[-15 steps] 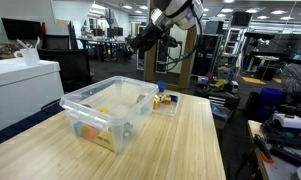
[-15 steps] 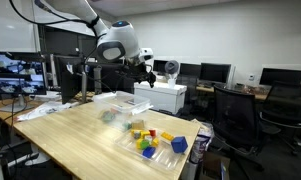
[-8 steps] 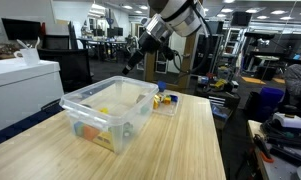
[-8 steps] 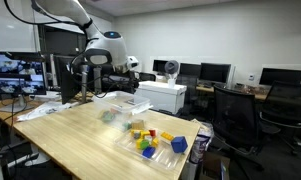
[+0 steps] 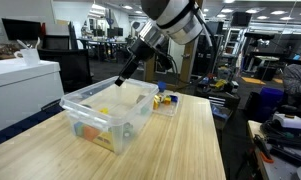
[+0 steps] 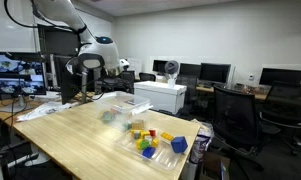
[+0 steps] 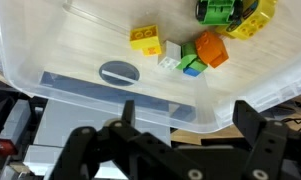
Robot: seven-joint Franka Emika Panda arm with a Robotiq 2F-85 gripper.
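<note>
Clear plastic bin (image 5: 136, 120), rectangular and without a lid, stands on the pale wooden table (image 5: 195, 140) in both exterior views, near the table's far end (image 6: 112, 103). The robot's black hand (image 5: 122, 82) hangs just above the bin's far rim, the arm slanting down to it from 1 o'clock. It is not touching the plastic as far as an exterior view shows (image 6: 122, 68).

In the wrist view the hand (image 7: 182, 118) comes in from 6 o'clock. Its two dark fingers (image 7: 121, 112) stand wide apart with nothing between them, so it is open and empty. They are over the bin's near wall (image 7: 150, 96).

Inside the bin, at 12 o'clock from the hand, lies a small yellow plastic brick (image 7: 144, 38). At 3 o'clock of it, close by, is a small white brick (image 7: 172, 55). Further toward 3 o'clock an orange brick (image 7: 213, 49) touches a green and blue brick pair (image 7: 191, 66). A green and yellow toy piece (image 7: 230, 13) sits at 1 o'clock, cut off by the frame edge.

At 3 o'clock of the bin in an exterior view, a shallow clear tray (image 5: 167, 108) holds more coloured blocks; it touches or nearly touches the bin. A white box stands off the table at 9 o'clock
</note>
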